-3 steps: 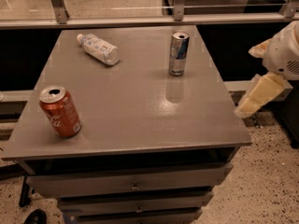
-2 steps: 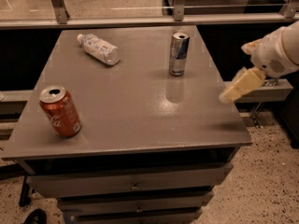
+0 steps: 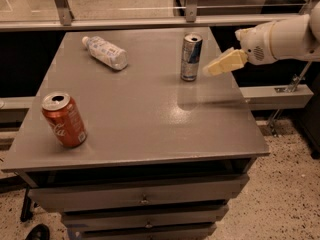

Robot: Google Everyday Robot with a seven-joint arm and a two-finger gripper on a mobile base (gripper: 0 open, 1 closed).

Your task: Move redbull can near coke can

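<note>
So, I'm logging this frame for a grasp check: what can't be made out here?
All in the camera view:
- The pincer sits just right of the redbull can; this one angle doesn't show whether they touch.
- The arm is cut off by the right edge.
- The print on the bottle is too small to read.
- The lowest drawer is cut off by the bottom edge.
</note>
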